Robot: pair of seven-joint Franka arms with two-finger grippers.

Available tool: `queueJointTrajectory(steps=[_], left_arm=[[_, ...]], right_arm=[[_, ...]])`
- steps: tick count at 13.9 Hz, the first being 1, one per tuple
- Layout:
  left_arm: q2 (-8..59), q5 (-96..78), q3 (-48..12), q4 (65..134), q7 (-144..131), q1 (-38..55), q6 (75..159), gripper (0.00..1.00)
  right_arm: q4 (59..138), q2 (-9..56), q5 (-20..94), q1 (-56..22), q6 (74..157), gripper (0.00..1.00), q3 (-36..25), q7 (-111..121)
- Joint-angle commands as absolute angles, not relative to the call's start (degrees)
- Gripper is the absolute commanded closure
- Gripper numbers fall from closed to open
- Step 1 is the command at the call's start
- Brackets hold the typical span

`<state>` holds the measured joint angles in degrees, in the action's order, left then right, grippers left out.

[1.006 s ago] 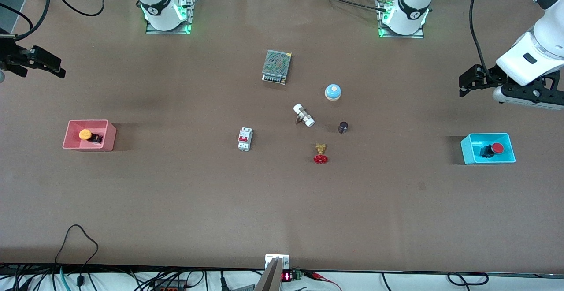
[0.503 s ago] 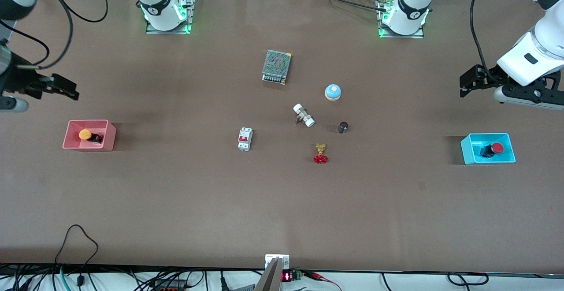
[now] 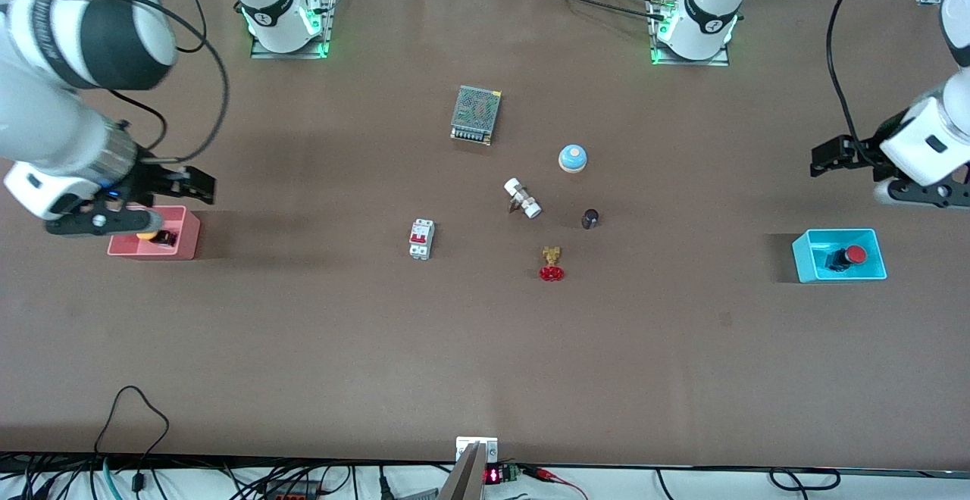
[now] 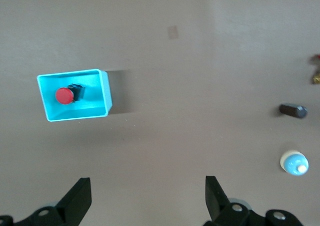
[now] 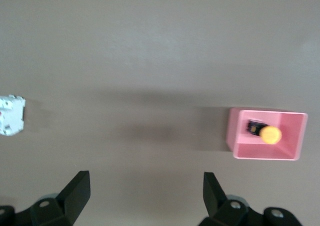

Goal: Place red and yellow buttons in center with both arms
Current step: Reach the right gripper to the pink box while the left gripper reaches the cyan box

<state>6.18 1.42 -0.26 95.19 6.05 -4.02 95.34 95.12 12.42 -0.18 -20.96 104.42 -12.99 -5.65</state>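
Observation:
The yellow button [image 3: 145,236] lies in a pink bin [image 3: 189,235] at the right arm's end of the table, partly hidden by the arm; it also shows in the right wrist view [image 5: 270,135]. The red button [image 3: 855,254] lies in a blue bin [image 3: 803,257] at the left arm's end; it also shows in the left wrist view [image 4: 64,95]. My right gripper [image 3: 203,186] is open and empty above the pink bin's edge. My left gripper [image 3: 820,160] is open and empty, up over bare brown tabletop [image 3: 485,333] beside the blue bin.
Mid-table stand a mesh power supply [image 3: 476,114], a blue-domed bell [image 3: 573,157], a white fitting [image 3: 523,198], a dark knob [image 3: 590,218], a brass valve with red handwheel [image 3: 552,265] and a white circuit breaker [image 3: 421,239]. Cables hang at the table's front edge.
My right arm has swung in from the table's end to over the pink bin, now covering part of it. My left gripper has shifted slightly toward the blue bin.

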Motion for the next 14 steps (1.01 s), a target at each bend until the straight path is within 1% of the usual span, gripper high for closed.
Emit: queueJointTrajectory(steps=[1,2,5,8,11,14], left_arm=[[13.5,1.5,-0.5,85.1,6.4,-6.6,92.3,0.00],[13.8,1.8,-0.5,85.1,6.7,-6.8,92.5,0.00],[14.5,11.3,-0.7,85.1,7.2,-7.1,95.3,0.00],[17.2,12.4,-0.6,85.6,7.2,-9.3,98.9,0.00],[21.5,12.3,-0.7,85.7,7.2,-11.9,103.6,0.00],[25.7,12.1,-1.0,86.0,7.7,-14.2,108.7,0.00]], right_arm=[[94.6,15.8,1.1,-24.3,107.5,0.00,-13.4,-11.8],[94.7,16.6,1.1,-24.3,108.0,0.00,-13.4,-12.0],[95.2,17.3,1.1,-22.9,107.7,0.00,-13.8,-11.8],[95.2,18.1,0.7,-17.9,108.1,0.00,-13.9,-10.8],[94.6,20.6,-0.2,-12.5,109.4,0.00,-13.9,-8.2],[95.3,22.4,-0.1,-9.5,109.8,0.00,-13.9,-5.7]])
